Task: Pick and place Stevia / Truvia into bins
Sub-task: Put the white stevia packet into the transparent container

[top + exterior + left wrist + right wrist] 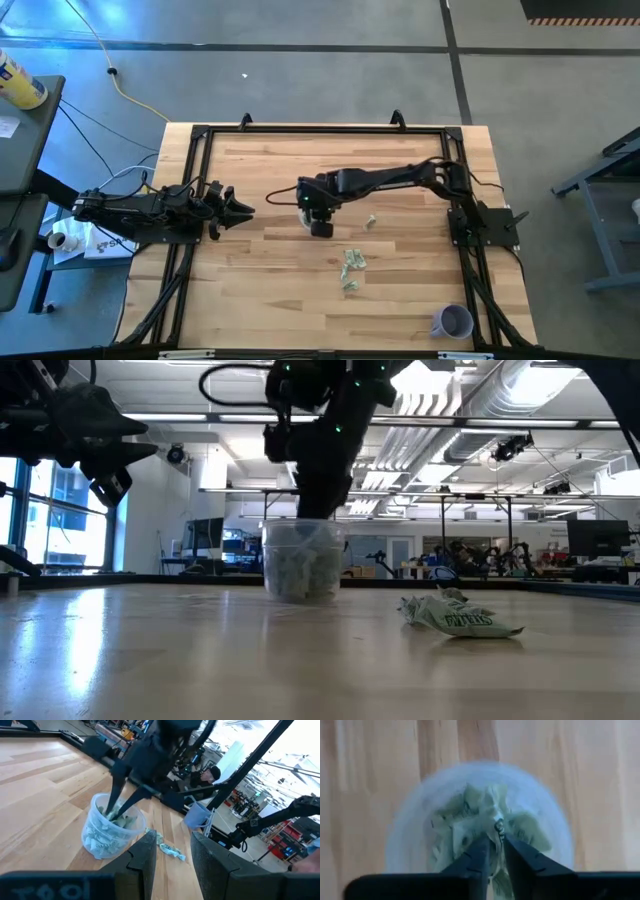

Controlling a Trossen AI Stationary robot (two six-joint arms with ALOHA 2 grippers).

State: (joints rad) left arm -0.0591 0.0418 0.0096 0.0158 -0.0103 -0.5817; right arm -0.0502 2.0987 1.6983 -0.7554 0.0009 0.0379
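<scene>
Step in hand: a packet was judged to be in the course of release into the clear cup (303, 560), which was already heaped with packets.
Right gripper (493, 851): it was seen directly over the cup's mouth, fingertips dipped inside, fingers nearly together with a narrow gap; a packet (496, 817) lay right at the tips, and whether it was clamped could not be told.
Doing it well: the fingers should be parted fully before any lift, and the wrist raised straight up, so that nothing is dragged out and the light cup is not tipped.
Right arm pose: it was stretched from the right edge toward the table's middle, wrist turned straight down.
Left gripper (240, 209): it was held above the table near the left edge, fingers apart, nothing between them, pointed at the cup.
Loose packets (351, 266): a small cluster lay on the wood near the cup, toward the front, apart from it.
Lavender cup (452, 322): it stood near the front right corner, unused.
</scene>
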